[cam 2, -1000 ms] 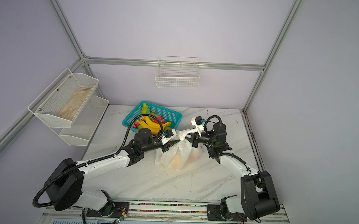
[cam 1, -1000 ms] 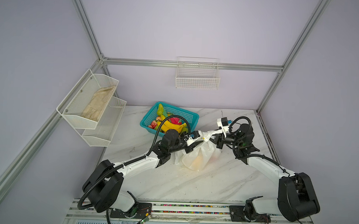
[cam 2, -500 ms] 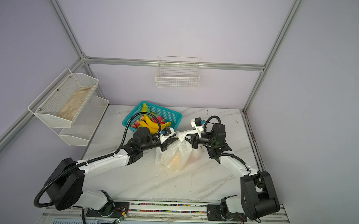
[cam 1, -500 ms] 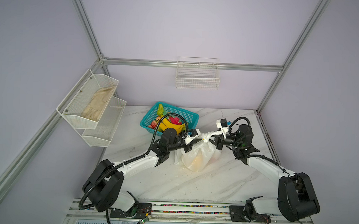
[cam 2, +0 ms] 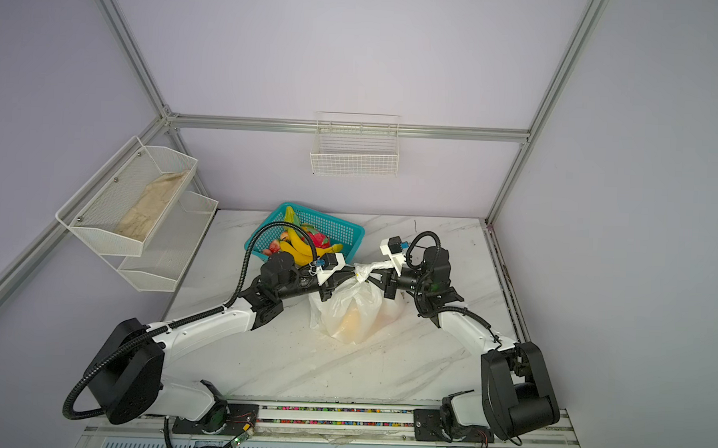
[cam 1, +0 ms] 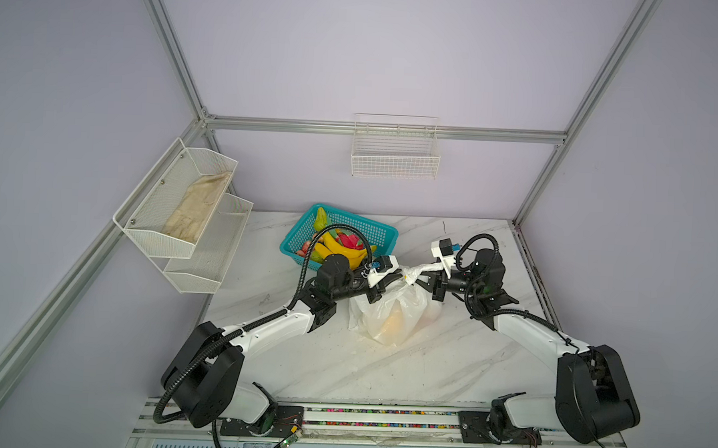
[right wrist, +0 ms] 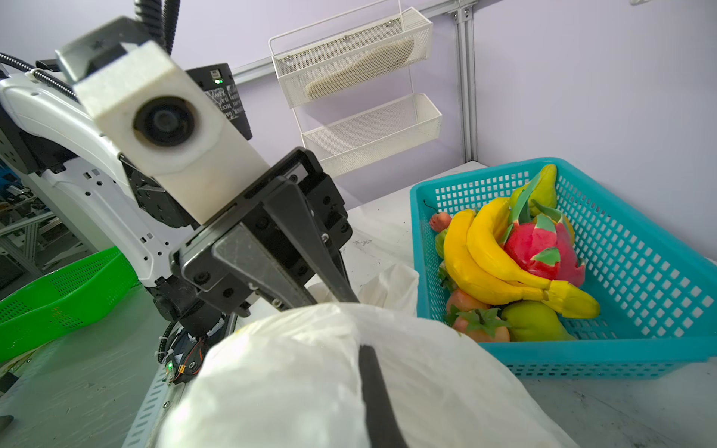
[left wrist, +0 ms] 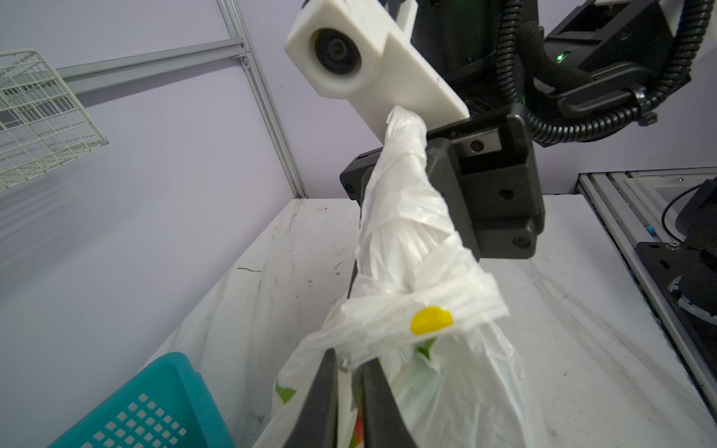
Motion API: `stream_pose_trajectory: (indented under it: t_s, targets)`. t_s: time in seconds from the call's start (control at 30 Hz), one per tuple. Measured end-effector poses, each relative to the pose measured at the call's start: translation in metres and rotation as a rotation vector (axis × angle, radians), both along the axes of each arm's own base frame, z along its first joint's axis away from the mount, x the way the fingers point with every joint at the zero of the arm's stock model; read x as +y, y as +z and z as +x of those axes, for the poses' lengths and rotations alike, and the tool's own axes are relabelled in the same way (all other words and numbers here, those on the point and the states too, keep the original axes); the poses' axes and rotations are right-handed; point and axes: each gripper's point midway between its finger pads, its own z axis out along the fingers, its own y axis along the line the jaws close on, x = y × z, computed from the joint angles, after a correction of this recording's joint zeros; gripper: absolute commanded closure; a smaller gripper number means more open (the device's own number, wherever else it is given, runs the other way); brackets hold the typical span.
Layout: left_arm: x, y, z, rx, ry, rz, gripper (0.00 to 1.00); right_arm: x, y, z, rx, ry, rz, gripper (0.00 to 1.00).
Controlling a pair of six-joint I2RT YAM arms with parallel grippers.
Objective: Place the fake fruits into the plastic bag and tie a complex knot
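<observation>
The left gripper (left wrist: pixel 349 368) has drawn its jaws in since a second ago. They now stand narrow, nipping a flat end of the plastic bag (cam 1: pixel 390 318) right beside the knot (left wrist: pixel 399 217). The right gripper (cam 1: pixel 425 278) is shut, the twisted end wrapped around its fingers, with the white strand stretched between the two grippers at the middle of both top views. The bag sits bulging on the marble table (cam 1: pixel 384 371), something orange showing through it. More fake fruits (cam 1: pixel 339 245), bananas and a dragon fruit among them, lie in the teal basket (cam 1: pixel 376 228) just up and left of the bag.
</observation>
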Motion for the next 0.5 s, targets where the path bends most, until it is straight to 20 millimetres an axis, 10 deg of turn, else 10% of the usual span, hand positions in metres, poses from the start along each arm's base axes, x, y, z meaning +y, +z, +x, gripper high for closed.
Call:
stream_pose_trajectory:
  t_s: [0.5]
  targets:
    - [-0.0009, -0.0082, 0.0029, 0.018, 0.005, 0.013, 1.0, -0.0007, -0.004, 0.0044, 0.003, -0.028, -0.013, 0.92]
